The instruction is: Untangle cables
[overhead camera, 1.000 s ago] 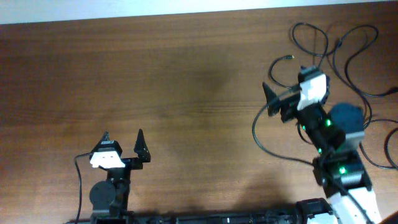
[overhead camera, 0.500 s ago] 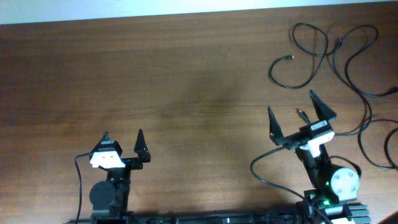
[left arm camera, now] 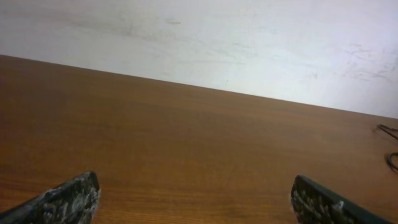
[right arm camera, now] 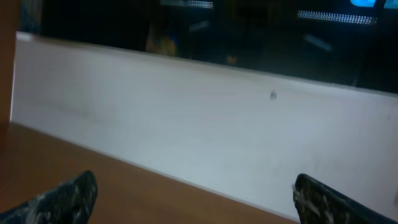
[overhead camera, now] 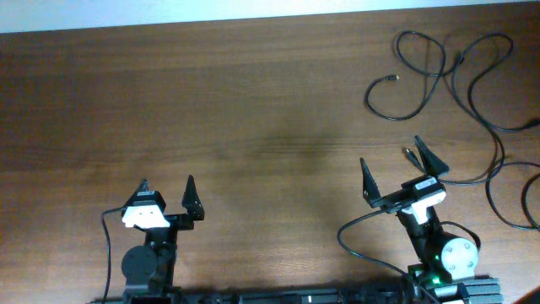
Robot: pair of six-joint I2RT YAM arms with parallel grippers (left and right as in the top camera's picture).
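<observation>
1. Cables (overhead camera: pixel 368 97): neither end effector touches them. Right end effector (overhead camera: pixel 391 152) has its fingers spread wide and empty, above the near-right counter (overhead camera: pixel 253 101).
2. Left end effector (overhead camera: pixel 166 181): fingers apart, empty, at the near-left edge.
3. Cables lie in loose black loops on the far-right counter. One cord end sits close beside a right fingertip.

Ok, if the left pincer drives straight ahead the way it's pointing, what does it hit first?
Nothing, as far as the views show: the left pincer faces bare table up to its far edge. The cables lie well off to its right.
</observation>
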